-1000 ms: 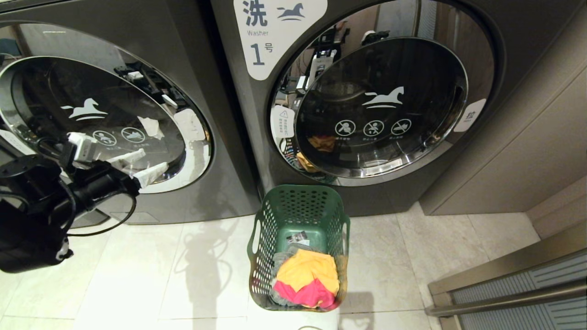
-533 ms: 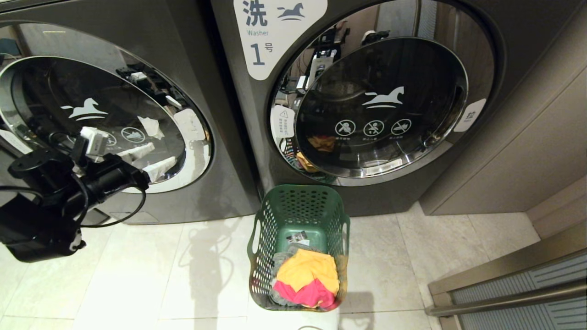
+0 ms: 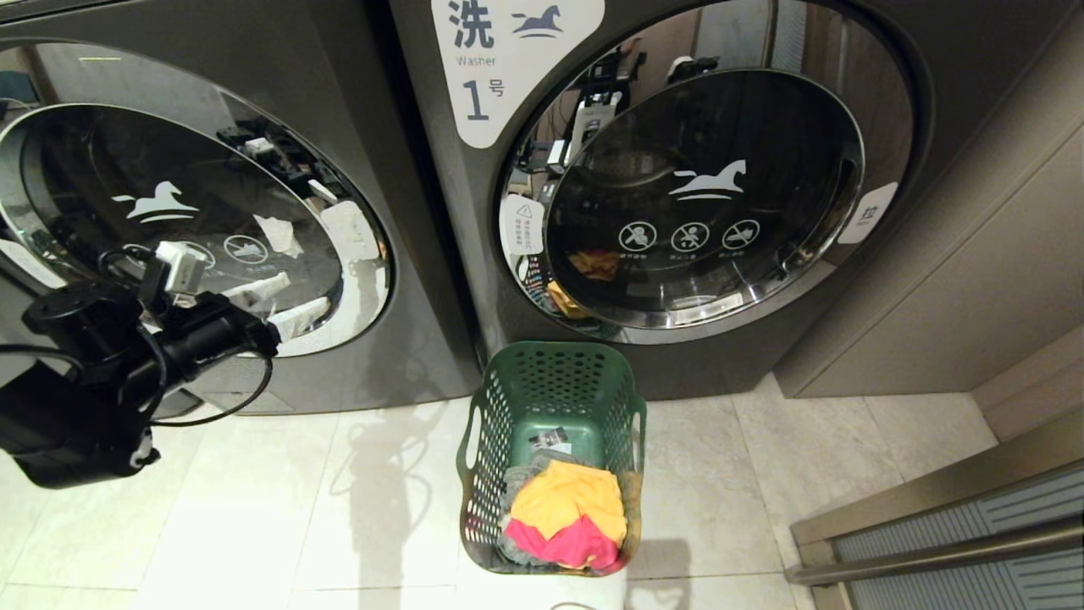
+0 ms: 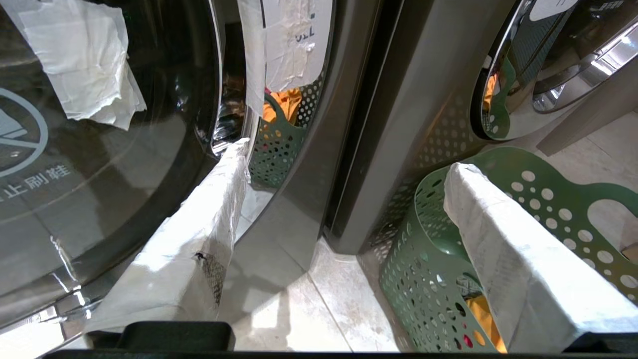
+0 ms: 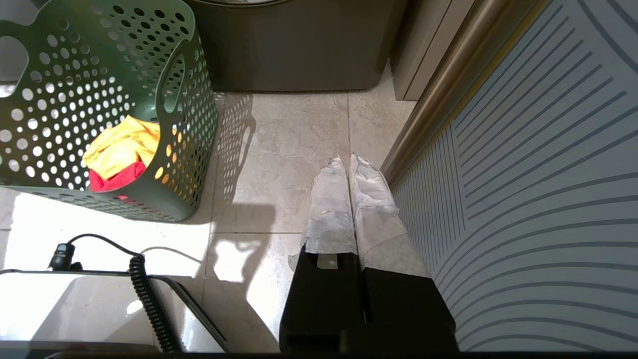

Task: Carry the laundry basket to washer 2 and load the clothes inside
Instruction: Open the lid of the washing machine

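Now left gripper (image 3: 269, 307) fingers spread beside washer 2 (image 3: 254, 127) door rim

Left arm (image 3: 93, 373) is out at the left edge of the head view, black links folded, cable looping under the wrist, forearm reaching forward and toward the middle. At its end the left gripper (image 3: 275, 303) stands wide open, two white-wrapped fingers (image 4: 194, 249) spread well apart with nothing between them. One finger's wrap shows a dark scuff, perhaps a tear, hard to say from the wrist view. The right arm is out of the head view. Its own camera shows the right gripper (image 5: 349, 162) pointing downward, low over the floor, both wrapped fingers pressed together along their full length, holding nothing.
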### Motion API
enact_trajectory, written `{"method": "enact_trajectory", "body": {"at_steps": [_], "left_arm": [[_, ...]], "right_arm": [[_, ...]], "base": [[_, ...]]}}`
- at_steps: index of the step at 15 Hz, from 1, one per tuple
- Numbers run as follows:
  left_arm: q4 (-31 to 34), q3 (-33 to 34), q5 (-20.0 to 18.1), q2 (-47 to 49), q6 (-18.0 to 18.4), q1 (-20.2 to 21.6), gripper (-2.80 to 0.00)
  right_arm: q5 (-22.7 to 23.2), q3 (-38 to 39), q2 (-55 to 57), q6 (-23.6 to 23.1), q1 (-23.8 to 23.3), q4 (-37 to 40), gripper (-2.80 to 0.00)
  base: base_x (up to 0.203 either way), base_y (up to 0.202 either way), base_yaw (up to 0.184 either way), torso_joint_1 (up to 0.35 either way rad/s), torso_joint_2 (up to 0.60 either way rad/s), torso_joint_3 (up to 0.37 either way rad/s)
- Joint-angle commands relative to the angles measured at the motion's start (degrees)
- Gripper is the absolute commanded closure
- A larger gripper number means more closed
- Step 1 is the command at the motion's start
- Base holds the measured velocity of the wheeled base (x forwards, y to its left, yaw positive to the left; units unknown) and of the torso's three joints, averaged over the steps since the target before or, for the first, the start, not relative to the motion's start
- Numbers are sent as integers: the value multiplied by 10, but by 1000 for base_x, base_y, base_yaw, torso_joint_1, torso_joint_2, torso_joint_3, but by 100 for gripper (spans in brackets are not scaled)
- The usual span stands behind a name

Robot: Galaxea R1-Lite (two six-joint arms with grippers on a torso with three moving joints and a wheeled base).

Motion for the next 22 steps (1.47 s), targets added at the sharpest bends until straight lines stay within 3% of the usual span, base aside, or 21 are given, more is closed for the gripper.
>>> {"method": "enact_trajectory", "body": {"at_steps": [1, 19, 22], "left_arm": [[-5, 7, -2, -7, 0, 0, -280], [-6, 37, -4, -38, -4, -17, -280], [-11, 57, -3, -61, -54, -21, -280]], "right_arm": [[0, 0, 0, 0, 0, 0, 0], [0, 0, 0, 0, 0, 0, 0], [0, 0, 0, 0, 0, 0, 0]], "base": [[0, 0, 0, 0, 0, 0], [0, 0, 0, 0, 0, 0], [0, 0, 0, 0, 0, 0]]}}
